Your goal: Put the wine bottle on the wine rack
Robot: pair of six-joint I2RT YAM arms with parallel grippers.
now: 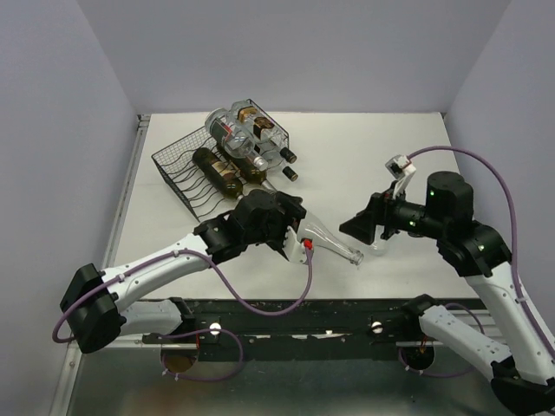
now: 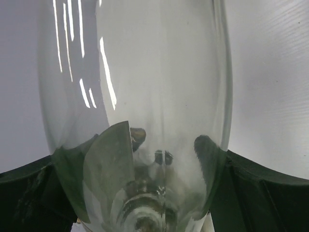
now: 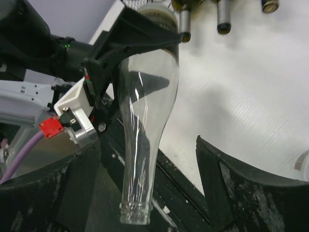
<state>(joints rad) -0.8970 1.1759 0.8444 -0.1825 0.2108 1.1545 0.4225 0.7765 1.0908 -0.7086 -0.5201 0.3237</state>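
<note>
My left gripper (image 1: 295, 232) is shut on the base of a clear empty wine bottle (image 1: 329, 244), held above the table with its neck pointing right. The left wrist view is filled by the bottle's glass body (image 2: 140, 96) between my fingers (image 2: 270, 193). My right gripper (image 1: 362, 227) is open, its jaws above the bottle's neck (image 3: 140, 183) without touching it. The black wire wine rack (image 1: 204, 169) stands at the back left with several bottles lying on it, one clear (image 1: 238, 134) and dark ones (image 1: 217, 172).
Necks of the racked bottles (image 3: 223, 19) show at the top of the right wrist view. The black rail along the table's front edge (image 1: 347, 312) lies below the bottle. A grey wall closes the back and sides.
</note>
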